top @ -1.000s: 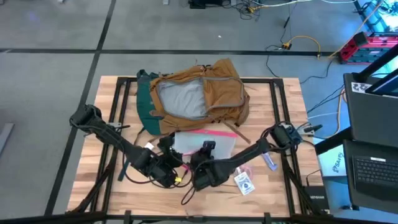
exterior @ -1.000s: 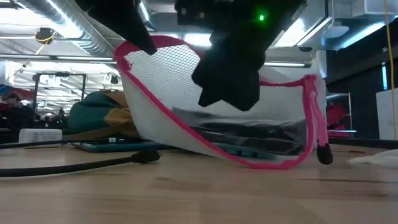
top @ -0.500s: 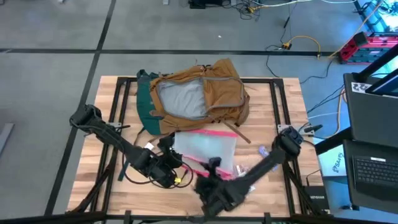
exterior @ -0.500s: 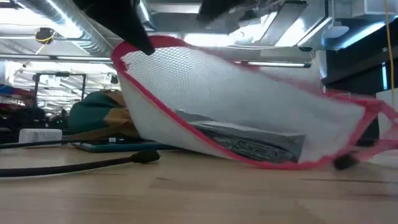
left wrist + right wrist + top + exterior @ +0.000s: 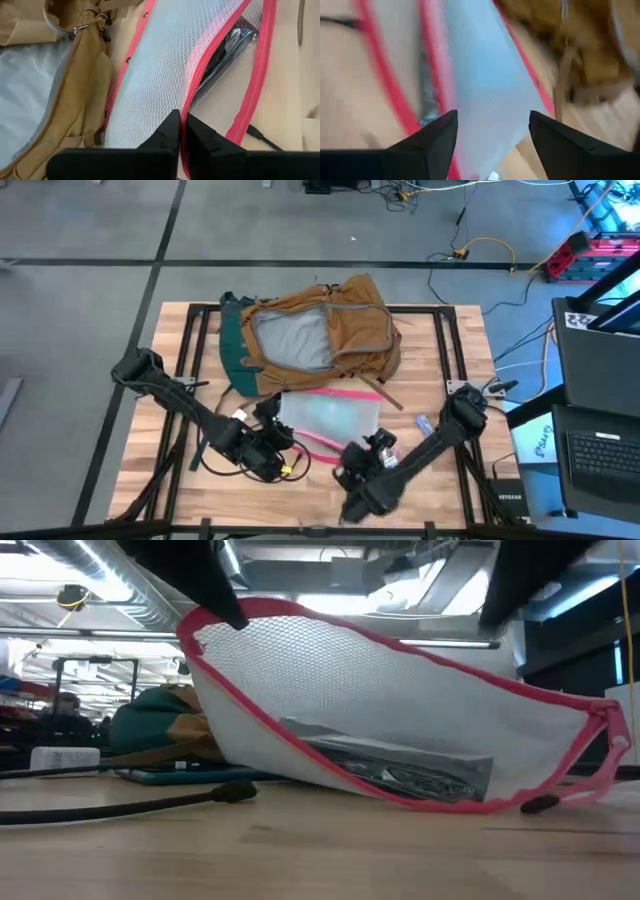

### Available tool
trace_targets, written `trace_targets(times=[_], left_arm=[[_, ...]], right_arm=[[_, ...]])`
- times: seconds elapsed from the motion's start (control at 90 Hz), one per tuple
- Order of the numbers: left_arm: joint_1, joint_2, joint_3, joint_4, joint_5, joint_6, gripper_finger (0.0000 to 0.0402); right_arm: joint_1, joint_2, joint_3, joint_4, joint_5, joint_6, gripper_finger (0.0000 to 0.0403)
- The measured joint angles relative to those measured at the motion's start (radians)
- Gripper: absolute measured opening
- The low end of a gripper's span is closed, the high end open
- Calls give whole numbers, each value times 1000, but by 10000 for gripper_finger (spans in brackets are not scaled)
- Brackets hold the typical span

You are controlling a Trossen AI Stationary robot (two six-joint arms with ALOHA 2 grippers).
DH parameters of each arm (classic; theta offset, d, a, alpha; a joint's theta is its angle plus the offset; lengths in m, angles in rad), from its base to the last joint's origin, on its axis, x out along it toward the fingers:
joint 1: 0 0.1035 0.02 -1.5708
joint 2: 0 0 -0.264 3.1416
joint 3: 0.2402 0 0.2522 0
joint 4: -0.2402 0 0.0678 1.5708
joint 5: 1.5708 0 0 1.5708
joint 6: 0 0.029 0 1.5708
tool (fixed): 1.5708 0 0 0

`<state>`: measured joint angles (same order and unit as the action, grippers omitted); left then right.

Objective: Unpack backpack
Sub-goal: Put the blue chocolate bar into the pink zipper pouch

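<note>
1. Backpack [image 5: 318, 332] is lying open at the table's far side; our left gripper [image 5: 181, 131] is pinching the pouch [image 5: 328, 416] rim.
2. Our right gripper [image 5: 492, 131], fingers now spread and empty, is pointed at the pouch, which lies out on the table [image 5: 150, 455].

The left arm is stretched from the worktop's left edge toward its near middle, bent at the elbow; the left tool [image 5: 181, 131] is held low with its two fingers [image 5: 167, 134] pressed together, a pink seam pinched between them; the right arm is reached in from the right edge, angled toward the near side; the right tool [image 5: 492, 132] is held with its fingers [image 5: 432, 140] spread wide apart, nothing gripped.
</note>
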<state>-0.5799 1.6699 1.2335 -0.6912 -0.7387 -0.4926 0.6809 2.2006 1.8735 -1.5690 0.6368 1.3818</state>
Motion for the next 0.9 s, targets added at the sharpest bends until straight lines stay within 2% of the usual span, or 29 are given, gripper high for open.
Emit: trace_targets(times=[0.211,0.378,0.522,0.656,0.9], left_arm=[[-7,0,0,-1,0,1,0],[-10,0,0,-19,-1,-12,0],[-10,0,0,-96,0,-62,0],[-11,0,0,-148,18,-106,0],[-18,0,0,-149,27,-108,0]], right_arm=[[-122,0,-187,-3,-169,87,230],[-223,0,-288,4,-177,96,230],[-296,0,-320,4,-202,78,230],[-350,0,-323,-2,-329,22,230],[-400,0,-323,-5,-641,-130,230]])
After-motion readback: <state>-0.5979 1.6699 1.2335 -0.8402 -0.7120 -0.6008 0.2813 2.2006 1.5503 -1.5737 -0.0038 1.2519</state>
